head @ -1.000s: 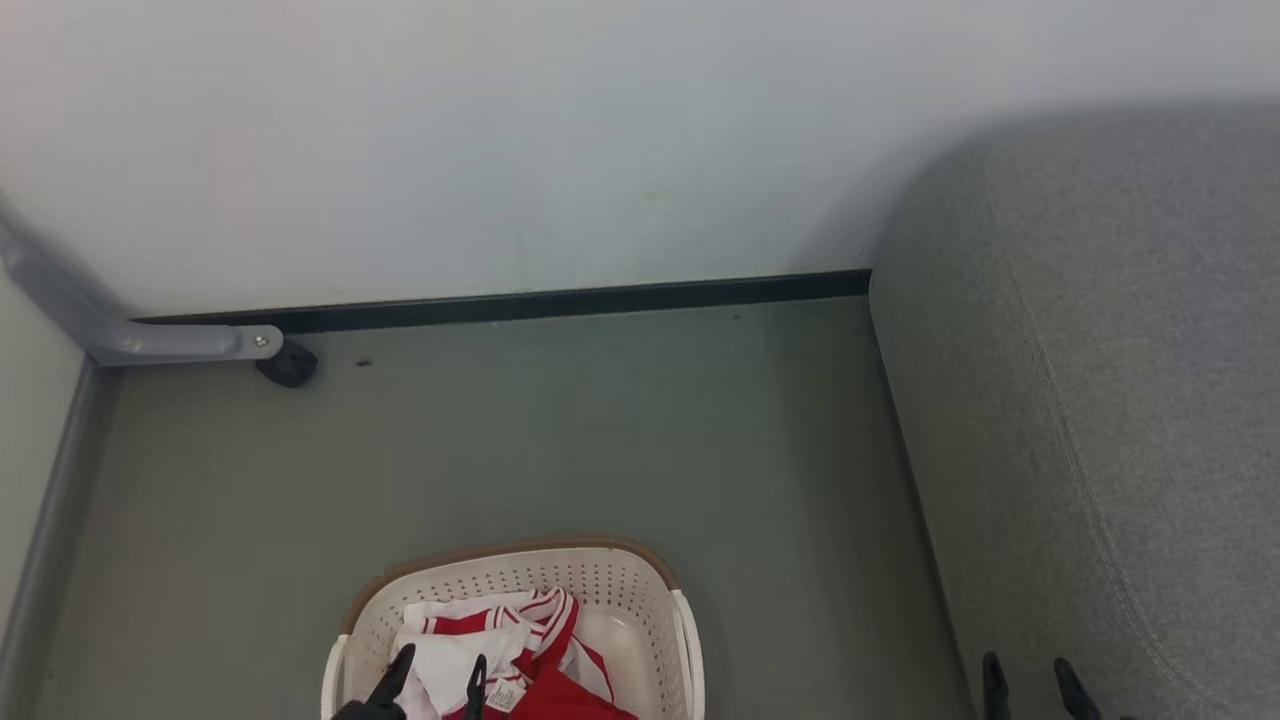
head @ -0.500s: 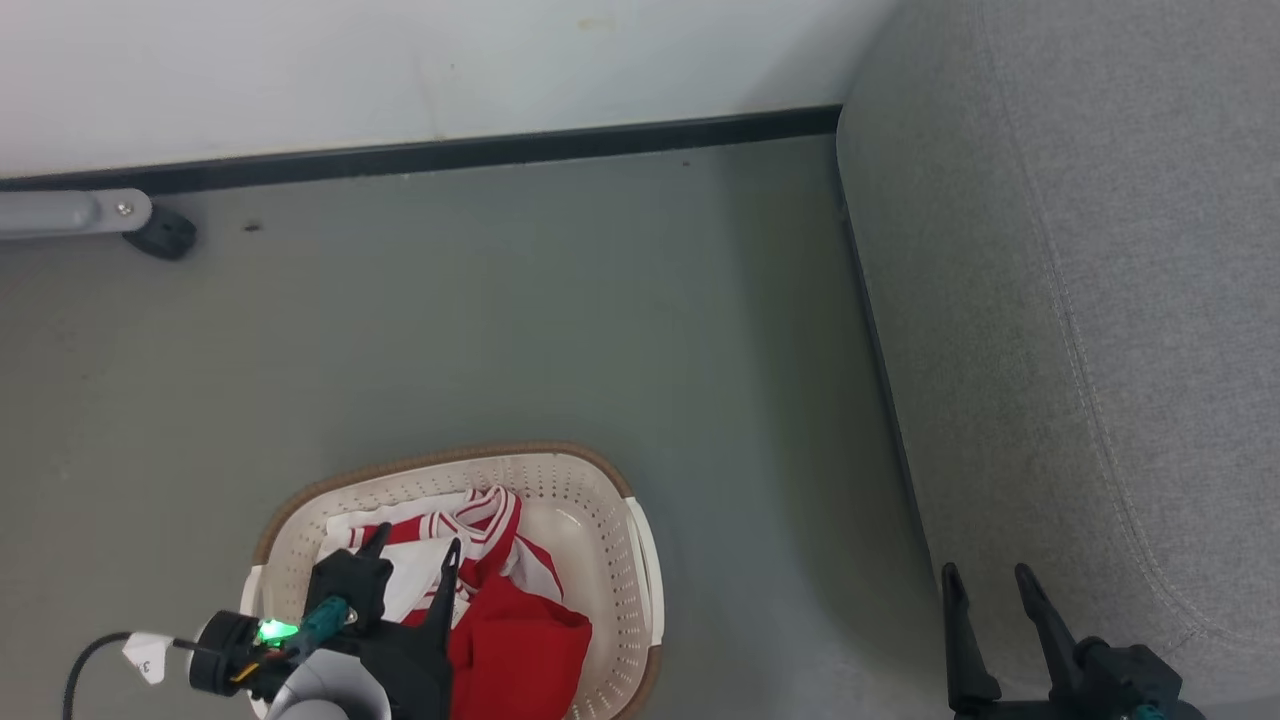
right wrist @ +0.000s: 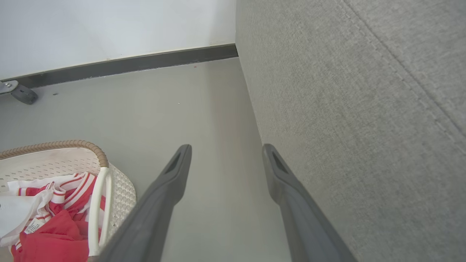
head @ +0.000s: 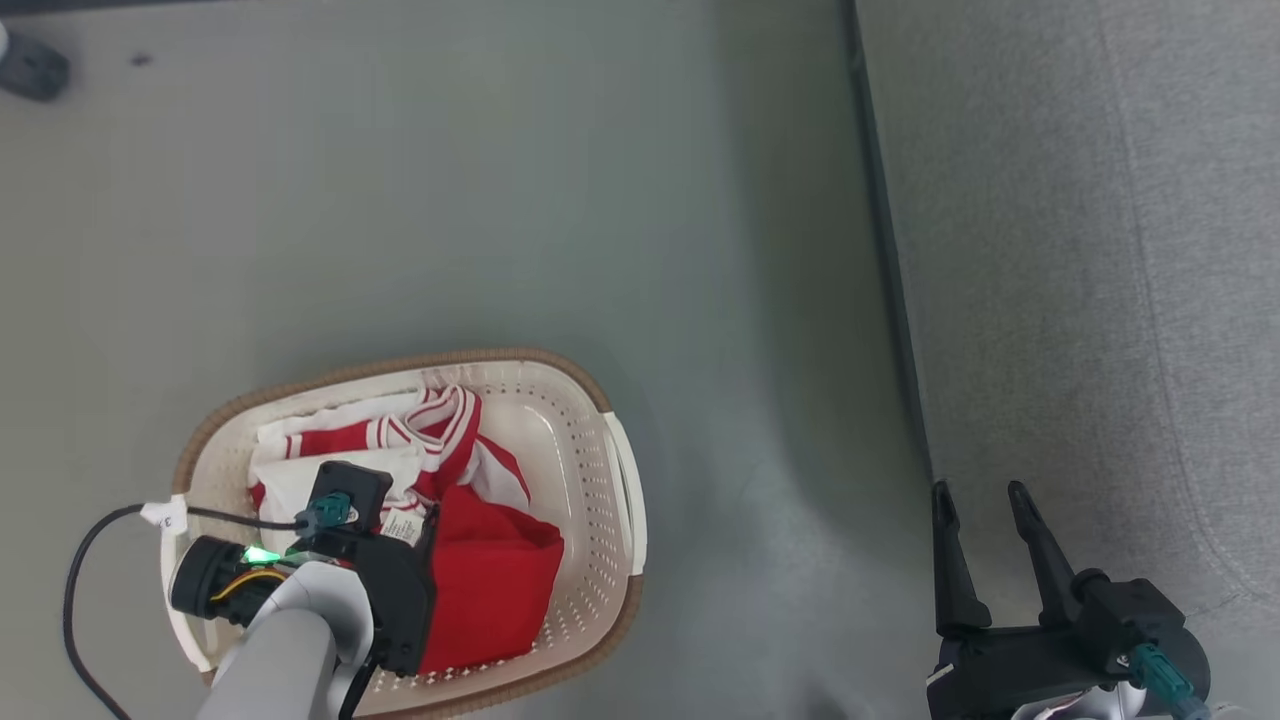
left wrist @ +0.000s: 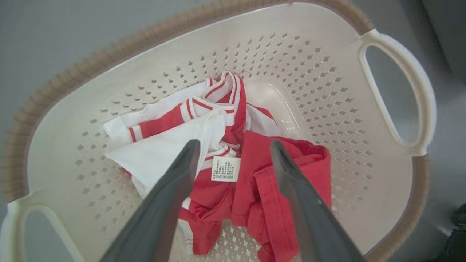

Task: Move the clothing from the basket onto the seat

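The basket [head: 400,362], cream with a brown rim, stands on the floor at the lower left. In it lies the clothing [head: 490,580], red garments with white stripes and white cloth. My left gripper [left wrist: 235,145] hangs open just above the pile, its fingers astride a small sewn label [left wrist: 225,168], with nothing held. The seat [head: 1080,250], grey-green fabric, runs down the right side. My right gripper [head: 980,492] stands open and empty at the seat's front edge, over the floor. The right wrist view shows that gripper [right wrist: 225,147] beside the seat [right wrist: 346,91], with the basket [right wrist: 54,145] to its left.
Grey floor [head: 500,200] lies between basket and seat. A dark castor [head: 30,68] sits at the far left by the wall's dark skirting [right wrist: 145,62]. A black cable [head: 75,590] loops from my left wrist beside the basket.
The head camera has tilted down, so the wall has left the picture. My left arm has come further over the basket. Both grippers stay open.
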You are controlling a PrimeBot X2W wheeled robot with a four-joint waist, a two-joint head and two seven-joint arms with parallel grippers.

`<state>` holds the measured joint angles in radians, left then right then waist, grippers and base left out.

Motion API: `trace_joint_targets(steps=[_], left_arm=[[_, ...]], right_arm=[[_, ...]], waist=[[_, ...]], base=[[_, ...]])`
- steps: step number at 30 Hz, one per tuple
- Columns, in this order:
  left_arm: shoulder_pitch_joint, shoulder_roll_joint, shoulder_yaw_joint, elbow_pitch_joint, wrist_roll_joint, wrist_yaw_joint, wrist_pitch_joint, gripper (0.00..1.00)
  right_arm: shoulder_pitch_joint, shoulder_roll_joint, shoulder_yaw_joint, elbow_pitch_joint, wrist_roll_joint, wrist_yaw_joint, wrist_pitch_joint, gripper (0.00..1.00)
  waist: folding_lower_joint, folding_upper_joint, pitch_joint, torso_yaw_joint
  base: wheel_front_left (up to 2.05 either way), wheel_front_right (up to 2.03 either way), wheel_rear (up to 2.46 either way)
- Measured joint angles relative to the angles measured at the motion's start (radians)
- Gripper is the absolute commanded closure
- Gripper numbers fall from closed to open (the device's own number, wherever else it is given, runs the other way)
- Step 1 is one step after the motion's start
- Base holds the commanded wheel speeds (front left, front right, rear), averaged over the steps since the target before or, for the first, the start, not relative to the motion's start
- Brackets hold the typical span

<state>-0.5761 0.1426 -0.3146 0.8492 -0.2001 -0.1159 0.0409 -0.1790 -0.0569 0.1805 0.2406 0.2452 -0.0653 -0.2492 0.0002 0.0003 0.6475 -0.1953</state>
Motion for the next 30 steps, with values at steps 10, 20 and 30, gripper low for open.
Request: trace_joint_targets(steps=[10, 20, 30], left_arm=[[-0.063, 0.0, -0.059, 0.101, -0.001, -0.009, 0.079, 0.0], [-0.143, -0.004, -0.118, 0.147, -0.002, -0.016, 0.126, 0.0], [-0.229, -0.026, -0.125, 0.211, -0.053, -0.016, 0.158, 0.0]], right_arm=[[-0.022, 0.004, 0.016, -0.007, -0.009, -0.005, 0.0, 0.0], [-0.032, 0.005, 0.033, -0.03, -0.016, -0.006, 0.0, 0.0], [-0.042, 0.006, 0.04, -0.071, -0.035, -0.014, 0.0, 0.0]], waist=[[-0.0001, 0.0, 0.098, 0.001], [-0.0002, -0.0001, 0.157, 0.0], [-0.0002, -0.0001, 0.229, -0.002]], base=[[0.0, 0.0, 0.0], [0.0, 0.0, 0.0], [0.0, 0.0, 0.0]])
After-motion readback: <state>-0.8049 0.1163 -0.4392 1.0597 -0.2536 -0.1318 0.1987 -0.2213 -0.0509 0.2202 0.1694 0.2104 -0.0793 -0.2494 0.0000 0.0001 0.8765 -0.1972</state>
